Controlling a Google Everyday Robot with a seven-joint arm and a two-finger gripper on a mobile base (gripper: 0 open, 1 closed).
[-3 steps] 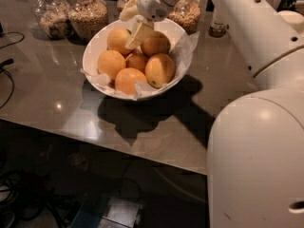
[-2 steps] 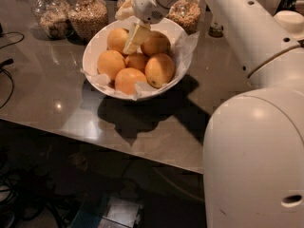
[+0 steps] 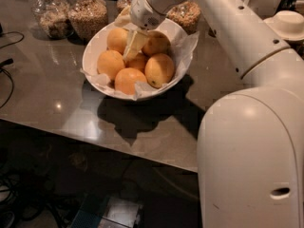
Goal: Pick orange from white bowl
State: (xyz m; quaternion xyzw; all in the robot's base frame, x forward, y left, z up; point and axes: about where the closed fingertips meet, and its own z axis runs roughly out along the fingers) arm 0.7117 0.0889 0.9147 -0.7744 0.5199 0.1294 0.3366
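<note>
End effector is low inside the white bowl, tip down among the fruit at the bowl's middle. It is open.

The orange, paler than the others and with a dark speck low on its near side, lies just right of and nearer than the end effector, against the bowl's near-right wall. It looks slightly oval, with the long axis running roughly far-to-near and leaning a little right. It touches the neighbouring fruit on its left and far side.

Five deeper-orange fruits pack in around the end effector, left, near and right of it, with little open room between them. Crumpled white paper lines the bowl and sticks out past the rim on the right.

The bowl sits on a dark glossy surface, which lies bare to the left of and nearer than the bowl. The surface's front edge runs diagonally below the bowl's shadow.

Glass jars of grain stand beyond and left of the end effector, close to the bowl's far rim. Another jar stands beyond and right, partly behind the arm. A stack of small white dishes is far right. Cables lie far left.
</note>
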